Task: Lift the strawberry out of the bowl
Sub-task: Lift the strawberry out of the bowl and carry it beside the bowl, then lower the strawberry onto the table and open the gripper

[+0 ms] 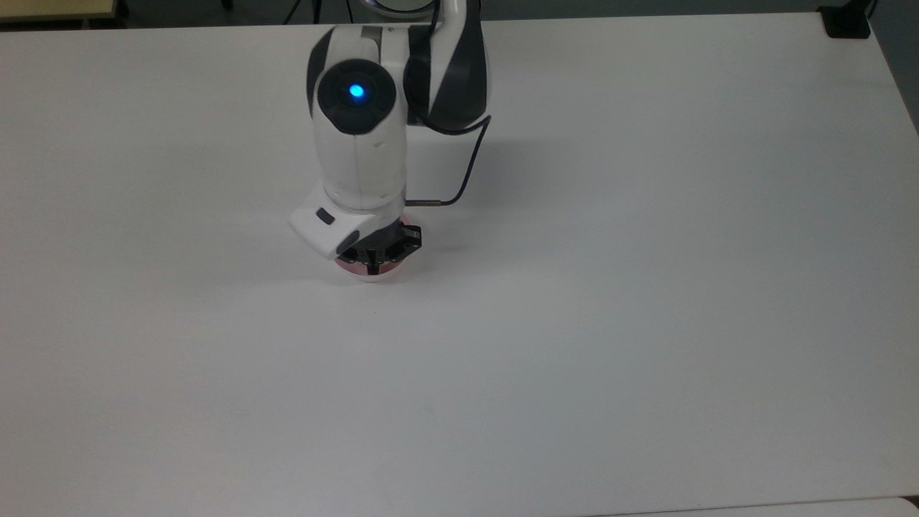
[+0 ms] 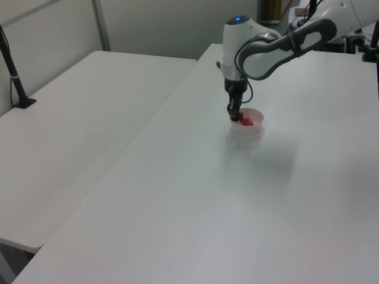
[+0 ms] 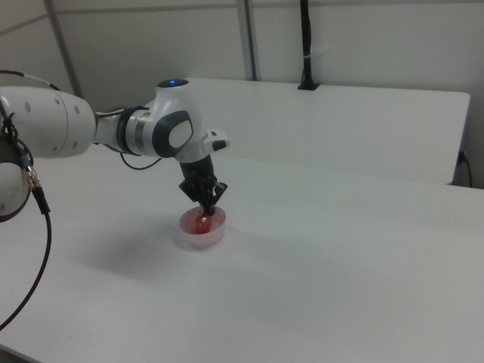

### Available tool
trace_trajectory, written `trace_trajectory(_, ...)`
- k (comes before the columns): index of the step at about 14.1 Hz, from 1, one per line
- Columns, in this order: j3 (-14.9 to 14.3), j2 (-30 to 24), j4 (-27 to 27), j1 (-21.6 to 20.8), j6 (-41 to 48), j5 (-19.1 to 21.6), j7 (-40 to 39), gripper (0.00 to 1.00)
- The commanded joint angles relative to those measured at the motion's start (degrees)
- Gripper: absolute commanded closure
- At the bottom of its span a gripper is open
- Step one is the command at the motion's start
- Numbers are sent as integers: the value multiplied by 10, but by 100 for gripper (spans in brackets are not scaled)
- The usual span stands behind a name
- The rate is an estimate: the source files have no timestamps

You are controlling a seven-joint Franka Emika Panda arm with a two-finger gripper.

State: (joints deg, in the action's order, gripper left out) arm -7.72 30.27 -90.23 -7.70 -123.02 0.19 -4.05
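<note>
The pale pink bowl (image 3: 201, 234) stands on the white table, and its rim also shows under the hand (image 1: 370, 276) and in the left view (image 2: 249, 128). The red strawberry (image 3: 200, 221) lies inside the bowl (image 2: 246, 121). My gripper (image 3: 207, 206) points straight down over the bowl, shut, its fingers drawn to one narrow point. That point sits at the strawberry's top edge, and in the left view my gripper (image 2: 234, 116) is just left of the fruit. In the top view my gripper (image 1: 372, 267) covers the strawberry.
The white table (image 1: 646, 323) stretches wide around the bowl. A second white table (image 2: 77, 118) lies on the left view's left, with a black post (image 2: 15, 77) on it. A black cable (image 1: 459, 179) loops off the wrist.
</note>
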Motion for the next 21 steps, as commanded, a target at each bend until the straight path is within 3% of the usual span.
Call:
trace_trajectory(1, -14, -25, -11, -6, 6, 24, -30, 100)
trace_trajectory(6, -41, -42, 14, -4, 47, 52, -50, 100)
trace_trajectory(9, -103, -42, 51, 1, 87, 113, -95, 100)
trace_trajectory(11, -126, -39, 52, 9, 85, 118, -113, 100)
trace_trajectory(17, -130, 17, 52, 81, -19, 129, -133, 100)
trace_trajectory(21, -130, 79, 99, 107, -81, 160, -122, 100)
